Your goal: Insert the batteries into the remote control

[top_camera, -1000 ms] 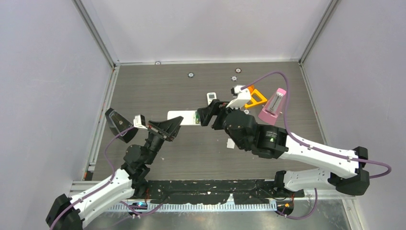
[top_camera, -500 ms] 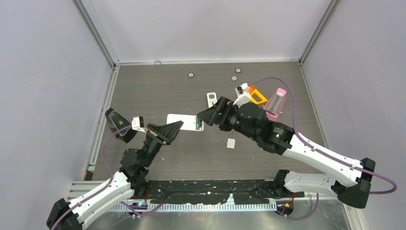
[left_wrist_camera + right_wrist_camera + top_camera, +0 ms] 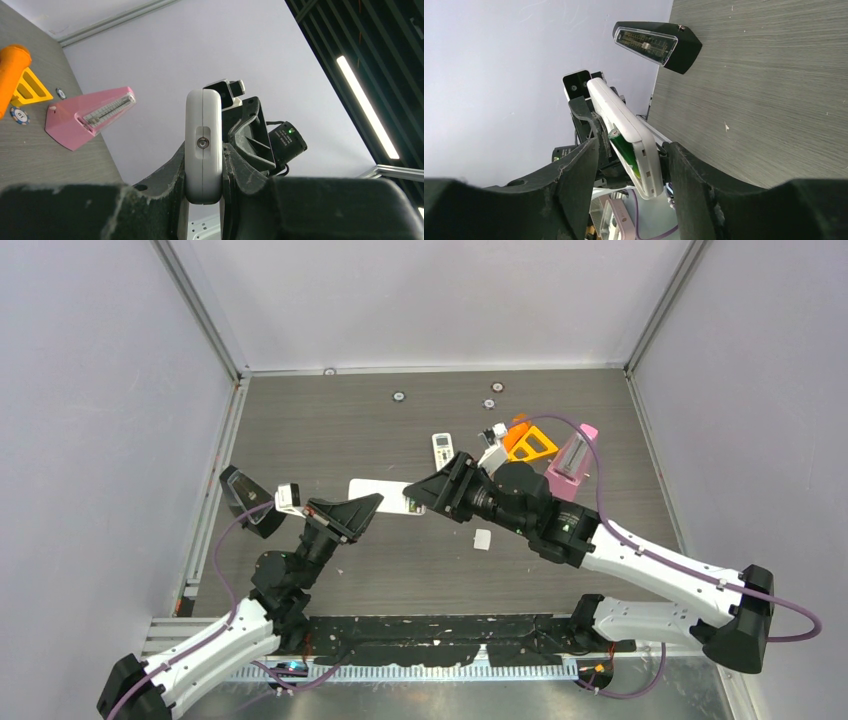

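My left gripper (image 3: pixel 347 511) is shut on a long white remote control (image 3: pixel 378 487) and holds it above the table; in the left wrist view the remote (image 3: pixel 203 135) stands end-on, clamped between the fingers of the left gripper (image 3: pixel 203 186). My right gripper (image 3: pixel 432 491) is open, its jaws on either side of the remote's far end (image 3: pixel 623 131). A green battery (image 3: pixel 625 150) lies in the open compartment. The right gripper (image 3: pixel 633 176) holds nothing. The purple and dark batteries are out of view.
A small white battery cover (image 3: pixel 482 538) lies on the table under the right arm. A small white remote (image 3: pixel 442 447), an orange tool (image 3: pixel 528 441) and a pink metronome (image 3: pixel 567 462) stand behind. A black wedge-shaped object (image 3: pixel 243 500) sits at the left edge.
My right arm has stretched out and swung lower, bringing its open jaws around the remote's end. The left arm has hardly moved.
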`<action>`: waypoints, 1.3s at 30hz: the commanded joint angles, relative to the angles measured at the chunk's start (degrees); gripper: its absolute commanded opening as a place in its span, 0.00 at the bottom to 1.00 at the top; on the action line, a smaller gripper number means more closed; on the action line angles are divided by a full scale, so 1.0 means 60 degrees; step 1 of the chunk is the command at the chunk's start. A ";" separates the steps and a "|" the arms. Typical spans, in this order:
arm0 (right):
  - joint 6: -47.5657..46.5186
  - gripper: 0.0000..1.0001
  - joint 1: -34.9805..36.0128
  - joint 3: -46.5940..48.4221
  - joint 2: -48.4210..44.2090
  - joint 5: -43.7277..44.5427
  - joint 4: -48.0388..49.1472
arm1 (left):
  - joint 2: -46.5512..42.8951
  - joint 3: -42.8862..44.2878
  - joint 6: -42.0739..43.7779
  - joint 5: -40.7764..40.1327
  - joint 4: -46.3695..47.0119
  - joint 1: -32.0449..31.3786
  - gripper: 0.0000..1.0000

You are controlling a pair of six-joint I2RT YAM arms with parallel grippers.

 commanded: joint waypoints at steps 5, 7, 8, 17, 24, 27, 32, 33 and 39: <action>0.0722 0.66 -0.0069 -0.0479 -0.0396 0.0174 0.1475 | 0.0044 0.0030 0.0123 0.0153 0.0782 0.0033 0.00; 0.0980 0.69 -0.0076 -0.0748 -0.0523 0.0307 0.1879 | 0.0068 0.0025 0.0072 0.0140 0.0798 0.0033 0.00; 0.1098 0.69 -0.0081 -0.0818 -0.0598 0.0364 0.2050 | 0.0059 0.0026 0.0065 0.0140 0.0807 0.0033 0.00; 0.1538 0.64 -0.0154 -0.1003 -0.0621 0.0579 0.2202 | 0.0145 0.0005 0.0038 0.0183 0.1040 0.0033 0.00; 0.1572 0.52 -0.0227 -0.1004 -0.0516 0.0466 0.2293 | 0.0111 -0.0019 0.0014 0.0156 0.1068 0.0033 0.00; 0.1559 0.47 -0.0229 -0.1031 -0.0499 0.0438 0.2348 | 0.0094 -0.0033 -0.0018 0.0140 0.1075 0.0033 0.00; 0.1381 0.39 -0.0229 -0.0978 -0.0483 0.0357 0.2373 | 0.0114 -0.0059 -0.0028 0.0103 0.1084 0.0033 0.00; 0.1330 0.37 -0.0229 -0.0946 -0.0485 0.0332 0.2368 | 0.0108 -0.0051 -0.0033 0.0100 0.1082 0.0033 0.00; 0.1240 0.29 -0.0229 -0.0942 -0.0443 0.0264 0.2366 | 0.0127 -0.0063 -0.0162 -0.0015 0.1019 0.0032 0.00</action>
